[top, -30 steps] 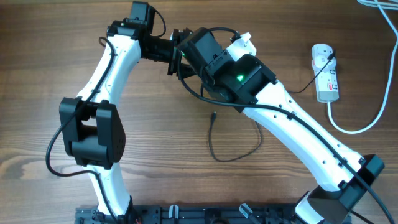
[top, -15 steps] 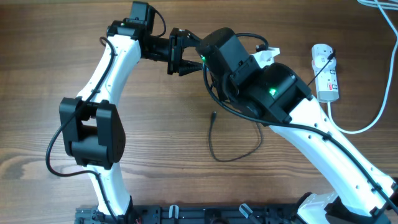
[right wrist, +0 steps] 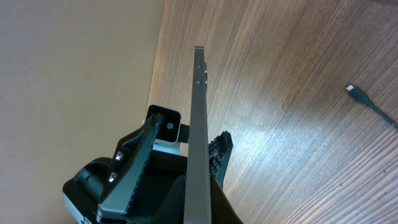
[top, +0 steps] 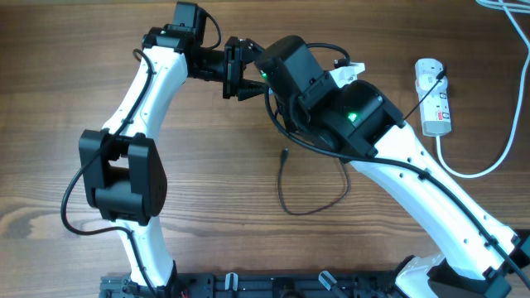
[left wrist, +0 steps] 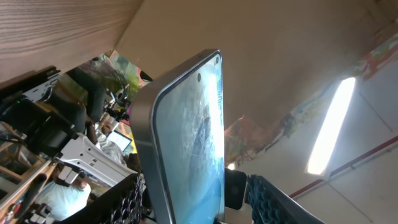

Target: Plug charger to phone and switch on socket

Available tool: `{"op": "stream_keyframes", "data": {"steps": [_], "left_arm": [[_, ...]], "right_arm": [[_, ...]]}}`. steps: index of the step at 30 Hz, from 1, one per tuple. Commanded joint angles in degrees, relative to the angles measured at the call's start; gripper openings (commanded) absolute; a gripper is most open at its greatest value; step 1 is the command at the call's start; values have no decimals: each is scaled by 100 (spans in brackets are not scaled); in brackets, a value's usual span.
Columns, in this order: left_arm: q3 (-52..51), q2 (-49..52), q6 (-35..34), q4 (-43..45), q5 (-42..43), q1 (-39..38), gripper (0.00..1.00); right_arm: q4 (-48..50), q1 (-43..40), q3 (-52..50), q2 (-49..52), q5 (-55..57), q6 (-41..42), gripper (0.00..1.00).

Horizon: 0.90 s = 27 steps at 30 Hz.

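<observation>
Near the far edge of the worktop, your right tool grasps the slim turquoise-screened phone. Your right tool, its grip closed, has edged back in. The thin dark charger lies unplugged.

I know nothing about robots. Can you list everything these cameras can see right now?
phone: one, grey edge and bluish screen, held on edge above the table
charger cable: one, black, lying looped on the table near the middle, plug tip free
socket strip: one, white, on the table's far right
thick white cable: one, white, curving from the strip towards the top right corner
table: one, brown wood
left arm: one, white and black
left gripper: one, black, part open by the phone
right arm: one, white and black, its wrist beside the phone
</observation>
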Motion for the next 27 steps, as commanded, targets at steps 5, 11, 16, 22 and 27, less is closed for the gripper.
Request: {"op": "stream_keyframes", "data": {"steps": [5,11,16,22,27], "left_arm": [[87,-201,-28,15,168,-107,59],[87,-201,-33,15,168,-107,50],[87,-201,-55,13,168,-107,48],[87,-201,-94,13,168,-107,48],[87,-201,-94,13,168,-107,48]], "right_arm": [[48,-2,7,37,28,85,4],[55,-2,7,37,28,221,4],[50,-2,7,46,28,229,4],[87,-2,7,83,28,234,4],[162,-2,7,197,-9,238,4]]}}
